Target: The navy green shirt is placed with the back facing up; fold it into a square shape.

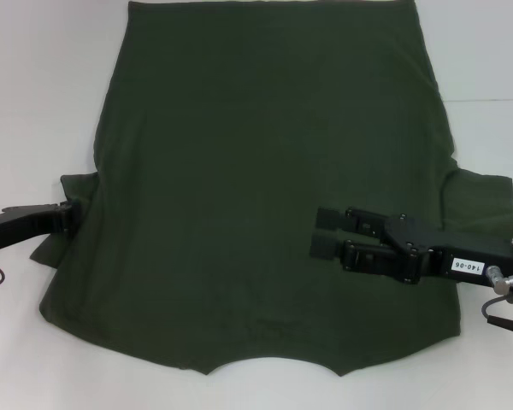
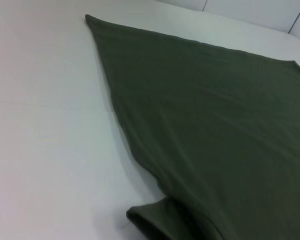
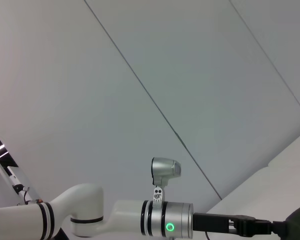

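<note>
With the navy green shirt (image 1: 265, 188) spread flat mid-worktop (image 1: 34, 102), your left gripper (image 1: 68, 215) at 9 o'clock grasps the sleeve while the right gripper (image 1: 325, 239), jaws released, hovers at 4 o'clock: carry that sleeve inward smoothly, keeping the fold edge straight.

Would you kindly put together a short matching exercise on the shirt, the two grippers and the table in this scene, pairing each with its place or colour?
Things:
1. navy green shirt
2. left gripper
3. right gripper
4. table

Descriptions:
A. white surface under everything
B. at the sleeve on the robot's left edge of the cloth
C. above the cloth on the robot's right side, pointing toward its middle
D. dark olive, spread flat, neckline nearest the robot

Pairs: 1-D, 2-B, 3-C, 4-A
</note>
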